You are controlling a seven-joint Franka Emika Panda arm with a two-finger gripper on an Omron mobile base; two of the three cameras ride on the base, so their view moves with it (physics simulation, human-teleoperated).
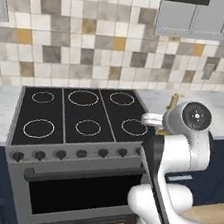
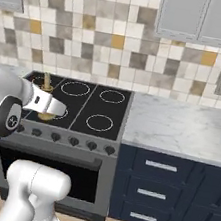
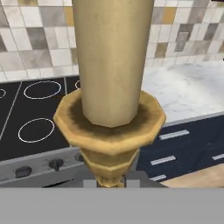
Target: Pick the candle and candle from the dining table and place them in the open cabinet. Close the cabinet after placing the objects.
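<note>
Tan taper candle (image 3: 113, 57) on its brass holder (image 3: 109, 131) sits right at the hand cam, upright, stem going down to the gripper (image 3: 109, 183). Fingertips are hidden under the holder, so can't tell grip state for sure; judging by the pose it's carried. In base views the candle (image 2: 46, 83) is held in the air over the stove (image 1: 78, 114), w/ marble counter (image 2: 181, 126) beside.

Handling, my read: light, rigid, top-heavy; wax marks easily. Best hold is low on the holder stem; keep it vertical.
</note>
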